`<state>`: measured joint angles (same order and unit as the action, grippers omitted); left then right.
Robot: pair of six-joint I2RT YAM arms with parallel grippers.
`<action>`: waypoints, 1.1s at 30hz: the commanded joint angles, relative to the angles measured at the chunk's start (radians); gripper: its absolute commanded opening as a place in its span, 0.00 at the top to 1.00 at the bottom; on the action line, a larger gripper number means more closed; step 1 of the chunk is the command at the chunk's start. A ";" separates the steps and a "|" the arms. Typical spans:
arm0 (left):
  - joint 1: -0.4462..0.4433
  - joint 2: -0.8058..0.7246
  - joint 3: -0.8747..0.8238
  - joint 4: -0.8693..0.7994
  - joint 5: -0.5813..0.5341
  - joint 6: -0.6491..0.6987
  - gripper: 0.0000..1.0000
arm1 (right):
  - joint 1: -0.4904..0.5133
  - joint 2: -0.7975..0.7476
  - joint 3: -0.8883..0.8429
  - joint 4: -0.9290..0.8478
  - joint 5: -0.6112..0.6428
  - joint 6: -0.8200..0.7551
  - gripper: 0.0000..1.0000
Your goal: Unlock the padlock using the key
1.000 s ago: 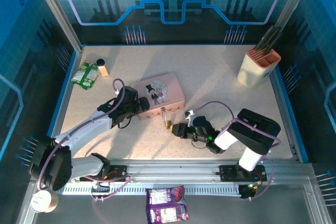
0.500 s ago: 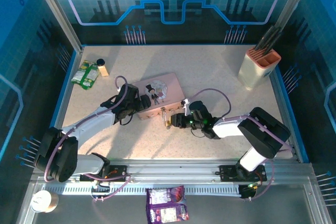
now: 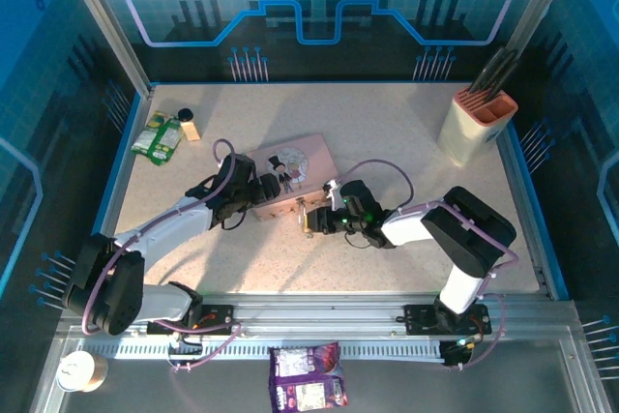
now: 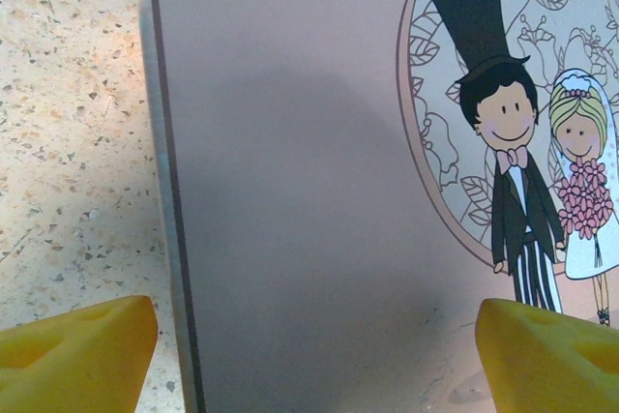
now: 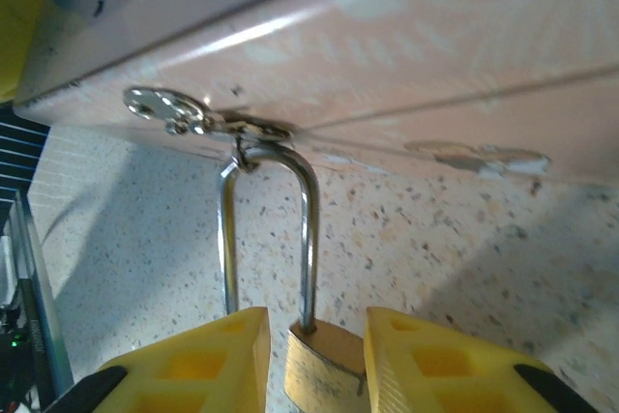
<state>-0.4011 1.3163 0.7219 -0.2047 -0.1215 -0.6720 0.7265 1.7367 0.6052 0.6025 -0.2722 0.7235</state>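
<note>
The tiny brass padlock [image 5: 324, 365] hangs with its silvery shackle [image 5: 308, 229] hooked through the clasp [image 5: 164, 108] on the pink box [image 5: 435, 45]. One shackle leg enters the brass body; the other runs down behind a yellow finger. My right gripper [image 5: 314, 328] is closing on the padlock's body. From above, the padlock [image 3: 308, 226] sits at the box's [image 3: 309, 184] near side with the right gripper [image 3: 318, 222] on it. My left gripper [image 4: 314, 355] stands wide open over the box lid [image 4: 290, 142], one finger beyond the lid's edge. The left gripper [image 3: 259, 195] is at the box's left end. The key is out of view.
A beige holder [image 3: 476, 123] with dark utensils stands at the back right. Green packets [image 3: 160, 137] and a small bottle [image 3: 189, 125] lie at the back left. A purple packet [image 3: 308, 389] and a tape roll [image 3: 77, 371] sit in front of the arm bases.
My right arm has swung slightly left and forward, bringing its gripper closer to the box's near side. The left gripper has shifted slightly further over the box.
</note>
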 commanded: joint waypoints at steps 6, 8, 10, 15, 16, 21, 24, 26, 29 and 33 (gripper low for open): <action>0.008 0.024 -0.012 0.017 0.032 0.001 0.14 | -0.024 0.074 0.025 0.040 -0.046 0.001 0.68; 0.008 0.024 -0.015 0.018 0.034 -0.002 0.14 | -0.025 0.088 0.032 0.048 -0.044 0.000 0.69; 0.009 0.024 -0.017 0.022 0.035 -0.002 0.14 | -0.025 0.104 0.040 0.058 -0.044 0.003 0.70; 0.007 0.032 -0.022 0.027 0.039 -0.009 0.14 | -0.025 0.130 0.043 0.095 -0.047 0.026 0.76; 0.007 0.032 -0.021 0.028 0.040 -0.010 0.15 | -0.026 0.130 0.041 0.096 -0.044 0.031 0.77; 0.005 0.038 -0.024 0.034 0.036 -0.018 0.15 | -0.024 0.127 0.026 0.116 -0.032 0.053 0.82; 0.003 0.044 -0.027 0.039 0.035 -0.027 0.16 | -0.024 0.121 0.007 0.140 -0.008 0.076 0.84; 0.000 0.048 -0.026 0.040 0.032 -0.033 0.16 | -0.022 0.118 -0.003 0.149 0.012 0.092 0.86; -0.003 0.051 -0.030 0.046 0.027 -0.044 0.17 | -0.010 0.123 -0.016 0.184 0.036 0.120 0.89; -0.010 0.052 -0.036 0.050 0.017 -0.060 0.17 | 0.002 0.137 -0.033 0.250 0.062 0.169 0.92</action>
<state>-0.4034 1.3514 0.7151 -0.1730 -0.1005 -0.7078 0.7261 1.8332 0.6037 0.8478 -0.2642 0.8040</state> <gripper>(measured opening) 0.831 0.086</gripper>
